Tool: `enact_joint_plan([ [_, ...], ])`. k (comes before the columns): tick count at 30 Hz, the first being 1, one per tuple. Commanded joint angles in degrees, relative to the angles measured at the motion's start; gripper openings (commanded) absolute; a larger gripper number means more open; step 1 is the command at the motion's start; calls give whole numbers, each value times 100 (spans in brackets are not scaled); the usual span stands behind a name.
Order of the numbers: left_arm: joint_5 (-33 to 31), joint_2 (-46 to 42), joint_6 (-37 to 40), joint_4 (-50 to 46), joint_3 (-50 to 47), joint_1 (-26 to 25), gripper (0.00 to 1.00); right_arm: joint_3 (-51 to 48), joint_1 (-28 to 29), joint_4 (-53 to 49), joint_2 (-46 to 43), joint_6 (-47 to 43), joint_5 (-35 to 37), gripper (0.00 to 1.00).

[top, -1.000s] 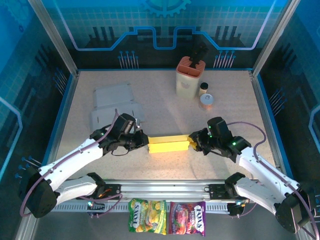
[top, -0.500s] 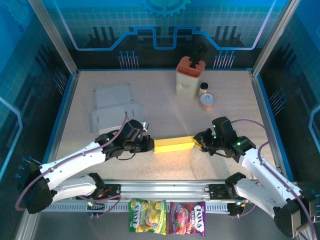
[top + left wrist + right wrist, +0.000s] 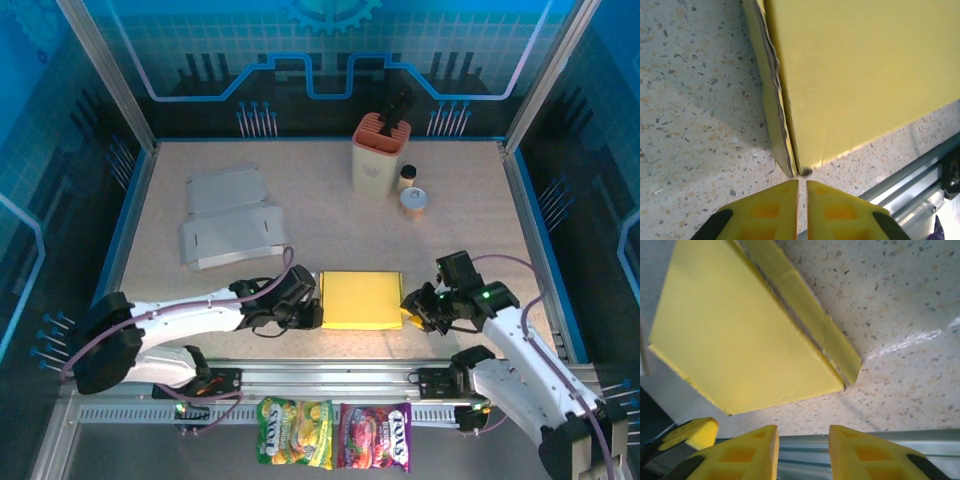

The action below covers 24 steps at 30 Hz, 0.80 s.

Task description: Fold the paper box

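Box (image 3: 362, 300) lay flat on table (image 3: 330, 200), between both arms. Left gripper (image 3: 802, 184) was nearly pressed together, empty, at box corner. Right gripper (image 3: 803, 432) stood spread, empty, near other corner.

The paper box (image 3: 360, 300) is bright yellow and plain, with no print showing. It lies flat on the speckled counter (image 3: 330, 220), close to the near edge, and looks roughly square from above with one broad panel facing up. It is folded into a shallow box. A narrow strip of flap sticks out from under the top panel along one side, and the layered card edges show there.
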Motion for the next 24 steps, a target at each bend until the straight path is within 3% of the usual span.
enact_joint_plan([
  [1, -230, -44, -356, 217, 198, 7, 20, 314, -172, -215, 224, -821, 52, 38],
  [6, -88, -96, -469, -133, 388, 264, 30, 473, -470, -120, 590, -1576, 76, 50],
  [10, 590, 120, -661, -1, 379, 828, 40, 536, -510, 57, 1031, -2078, -25, 56],
  [12, 936, 485, -538, -127, 543, 950, 40, 567, -507, 106, 1177, -2210, -117, 58],
  [17, 1088, 928, -513, 18, 682, 954, 38, 737, -509, 14, 1350, -2397, -99, 60],
  [24, 1303, 1452, -656, 263, 823, 946, 29, 851, -520, -133, 1326, -2411, 158, 59],
])
